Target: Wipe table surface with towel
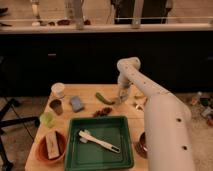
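The table surface [87,93] is a small light tan wooden top in the middle of the camera view. My white arm reaches from the lower right over its far right part. The gripper [120,99] points down and rests low on the tabletop, just right of a green vegetable. A small pale grey patch at its tips looks like the towel [118,101]; the gripper covers most of it. The gripper is shut there.
On the table are a white cup [58,90], a dark cup [56,106], a green cup [46,118], a blue pad [76,103], a green vegetable [104,98], dark red bits [104,111], a green tray [120,131] holding a white brush [97,141], and a red bowl [42,148]. A dark counter stands behind.
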